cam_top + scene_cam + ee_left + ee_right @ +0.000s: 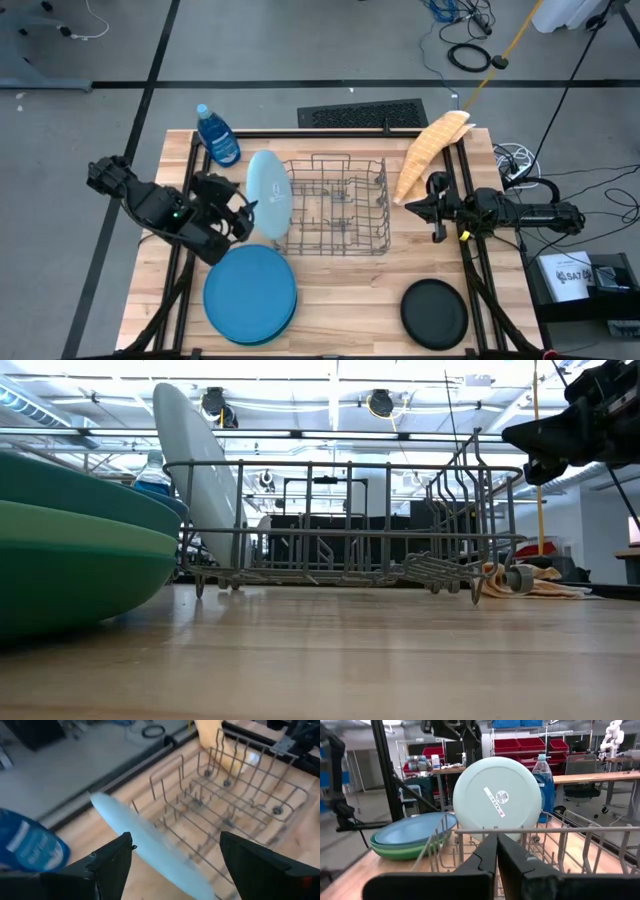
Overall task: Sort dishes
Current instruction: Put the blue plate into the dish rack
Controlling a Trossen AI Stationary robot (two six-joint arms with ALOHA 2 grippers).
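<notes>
Grey wire dish rack [336, 215] at the centre of the wooden table [340, 295], holding one round light blue plastic plate [268, 194] that stands on edge, tilted, at the rack's left end; the other slots carry nothing. In the right wrist view the same plate [497, 797] shows a white label on its face.

A stack of round plastic plates, blue on top with teal and green beneath [250, 293], lies flat on the table just in front of the rack's left corner. A smaller round black plate [434, 312] lies flat near the front right, well apart from the stack.

Left gripper [243, 215], fingers spread and empty, sits just beside the standing plate and above the stack's rear edge. Right gripper [412, 206], fingers pressed together, hovers beside the rack's right end.
</notes>
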